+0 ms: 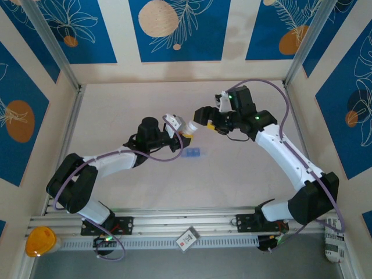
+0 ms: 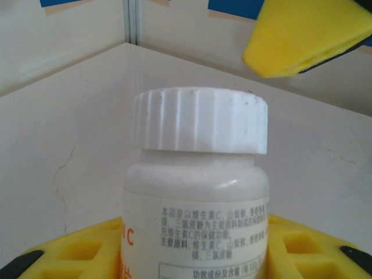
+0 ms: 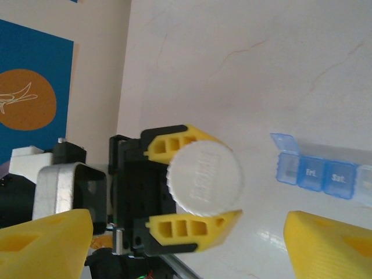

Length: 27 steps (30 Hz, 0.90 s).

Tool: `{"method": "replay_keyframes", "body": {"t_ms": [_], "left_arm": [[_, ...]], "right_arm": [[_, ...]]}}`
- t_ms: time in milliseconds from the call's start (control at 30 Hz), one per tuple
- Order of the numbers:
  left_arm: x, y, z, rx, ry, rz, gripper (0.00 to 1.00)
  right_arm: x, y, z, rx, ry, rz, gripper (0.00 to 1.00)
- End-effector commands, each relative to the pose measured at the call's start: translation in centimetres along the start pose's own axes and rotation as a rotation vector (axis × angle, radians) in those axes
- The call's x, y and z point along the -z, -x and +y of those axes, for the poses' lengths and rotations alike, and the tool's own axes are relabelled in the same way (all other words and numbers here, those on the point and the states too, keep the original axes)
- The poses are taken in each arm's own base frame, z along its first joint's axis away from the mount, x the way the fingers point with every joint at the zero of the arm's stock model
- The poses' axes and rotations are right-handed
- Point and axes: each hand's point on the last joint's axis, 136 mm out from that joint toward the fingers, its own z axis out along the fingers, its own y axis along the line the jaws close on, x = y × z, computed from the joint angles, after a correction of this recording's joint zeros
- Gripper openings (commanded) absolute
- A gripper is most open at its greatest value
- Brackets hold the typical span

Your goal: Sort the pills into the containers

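One bottle [image 2: 197, 197], one pill box [image 3: 318, 172] and two grippers. The left gripper [image 1: 183, 130] pinches the white-capped bottle by its body between yellow fingers [image 3: 187, 226], with the cap facing the right wrist camera. The right gripper [image 1: 208, 120] is spread wide and hangs just beside the cap without touching it. The translucent blue pill box lies flat on the table [image 1: 232, 180], just on the near side of the held bottle. In the top view its long axis runs left to right. One end lid stands open (the closed ones beside it read "Fri." and "Sat."). Bare tabletop surrounds the box, and the side walls are well apart from it.
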Motion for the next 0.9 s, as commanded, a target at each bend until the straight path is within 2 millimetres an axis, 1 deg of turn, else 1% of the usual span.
{"method": "replay_keyframes", "body": {"t_ms": [0,133,267,633,800,867], "left_arm": [[0.0,1.5,-0.2,-0.032,-0.026,-0.03,0.0],[-0.1,1.6,-0.3,-0.026,-0.032,-0.034,0.0],[0.0,1.8,-0.3,-0.021,-0.031,-0.039,0.0],[0.0,2.3,-0.3,-0.016,-0.031,-0.056,0.0],[0.1,2.6,-0.3,-0.014,-0.03,-0.066,0.0],[0.1,2.6,-0.3,-0.012,-0.028,-0.067,0.0]], "right_arm": [[-0.7,0.9,0.6,-0.011,-0.014,-0.018,0.84],[-1.6,0.5,0.9,-0.007,-0.007,0.004,0.83],[-2.4,0.1,0.6,-0.011,-0.023,0.018,0.82],[-3.7,-0.8,-0.6,-0.036,-0.032,0.056,0.68],[-4.1,-0.9,-1.1,-0.046,-0.041,0.064,0.65],[-4.2,-0.9,-1.3,-0.049,-0.04,0.066,0.62]]}}
